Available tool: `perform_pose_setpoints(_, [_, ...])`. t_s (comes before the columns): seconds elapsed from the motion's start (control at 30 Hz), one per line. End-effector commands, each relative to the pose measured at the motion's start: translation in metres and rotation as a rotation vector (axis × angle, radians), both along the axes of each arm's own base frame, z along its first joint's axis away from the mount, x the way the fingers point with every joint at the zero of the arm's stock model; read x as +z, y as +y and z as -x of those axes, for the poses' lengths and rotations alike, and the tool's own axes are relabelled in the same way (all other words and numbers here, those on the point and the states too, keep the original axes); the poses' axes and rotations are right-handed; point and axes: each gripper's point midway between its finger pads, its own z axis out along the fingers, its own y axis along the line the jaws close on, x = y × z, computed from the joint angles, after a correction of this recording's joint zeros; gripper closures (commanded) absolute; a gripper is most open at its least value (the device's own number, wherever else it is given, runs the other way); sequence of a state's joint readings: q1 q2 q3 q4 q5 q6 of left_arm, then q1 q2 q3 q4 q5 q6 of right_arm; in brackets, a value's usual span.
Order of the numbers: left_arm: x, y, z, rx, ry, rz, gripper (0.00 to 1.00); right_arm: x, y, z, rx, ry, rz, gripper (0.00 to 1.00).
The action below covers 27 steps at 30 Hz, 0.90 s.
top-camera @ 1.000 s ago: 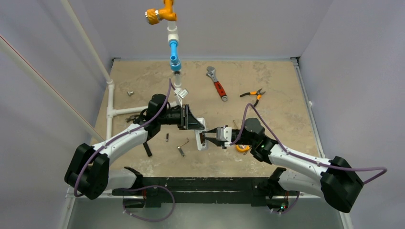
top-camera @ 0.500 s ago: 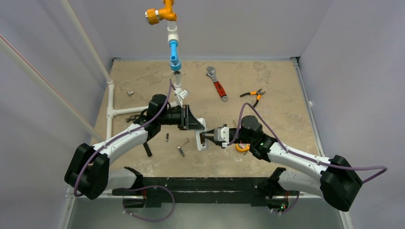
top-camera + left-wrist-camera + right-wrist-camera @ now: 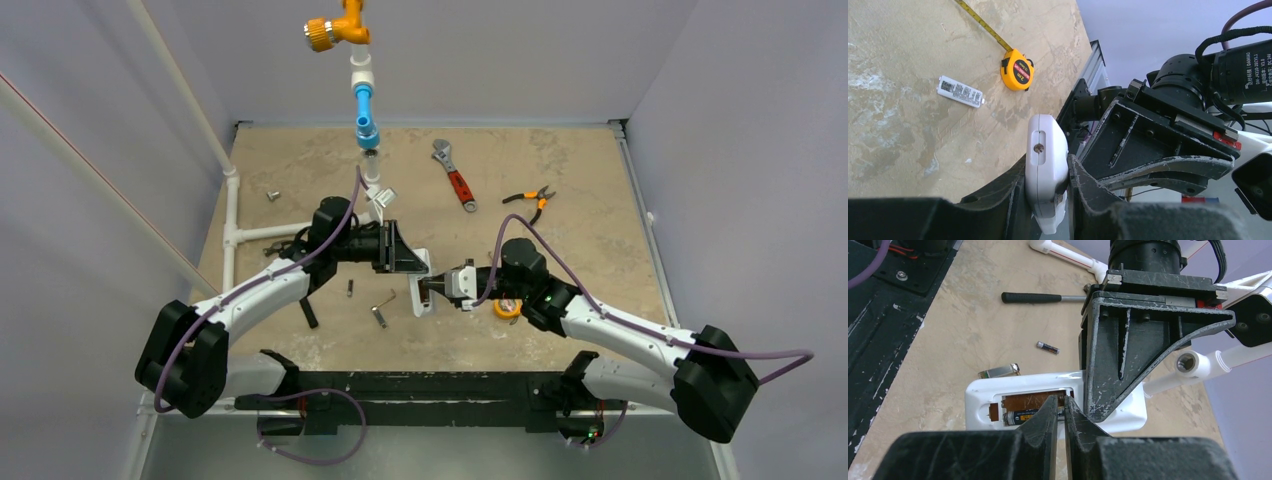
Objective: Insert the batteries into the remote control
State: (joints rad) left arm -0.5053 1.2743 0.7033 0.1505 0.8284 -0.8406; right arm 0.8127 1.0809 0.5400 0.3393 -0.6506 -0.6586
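My left gripper [image 3: 410,262] is shut on the white remote control [image 3: 423,287] and holds it on edge above the table; the left wrist view shows its fingers [image 3: 1013,187] clamping the remote's end [image 3: 1047,145]. In the right wrist view the remote [image 3: 982,395] shows its open battery bay, with one battery [image 3: 1020,417] lying in the lower slot and bare brown board in the upper slot. My right gripper [image 3: 1060,407] is shut, its tips at the bay's spring end, with nothing seen between them. A loose battery [image 3: 1047,347] lies on the table beyond.
A yellow tape measure [image 3: 1017,69] and a white labelled strip [image 3: 960,91] lie below the right arm. A black-handled hammer [image 3: 1043,298], a silver metal piece [image 3: 998,371], white pipes [image 3: 232,230], a red wrench [image 3: 456,178] and orange pliers [image 3: 532,200] are on the table.
My right gripper has closed further, its tips at the remote's battery bay. The left arm and the remote have stayed still.
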Motion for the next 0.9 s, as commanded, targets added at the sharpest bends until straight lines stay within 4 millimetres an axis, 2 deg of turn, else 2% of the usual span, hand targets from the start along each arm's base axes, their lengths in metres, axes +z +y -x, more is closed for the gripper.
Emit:
perform_pose_setpoints(0.0, [0.062, -0.007, -0.005, -0.030, -0.154, 0.115, 1.00, -0.036, -0.008, 0.013, 0.022, 0.105, 0.115, 0.95])
perform_pose_setpoints(0.6, [0.086, -0.004, -0.009, -0.014, -0.194, 0.154, 1.00, -0.045, -0.013, 0.020, 0.037, 0.135, 0.136, 0.98])
perform_pose_setpoints(0.73, [0.083, -0.003, -0.010, -0.009, -0.195, 0.142, 1.00, -0.040, -0.013, 0.016, 0.013, 0.123, 0.122, 0.99])
perform_pose_setpoints(0.87, [0.075, -0.001, -0.014, 0.010, -0.195, 0.102, 1.00, -0.023, -0.012, 0.013, -0.009, 0.098, 0.066, 0.98])
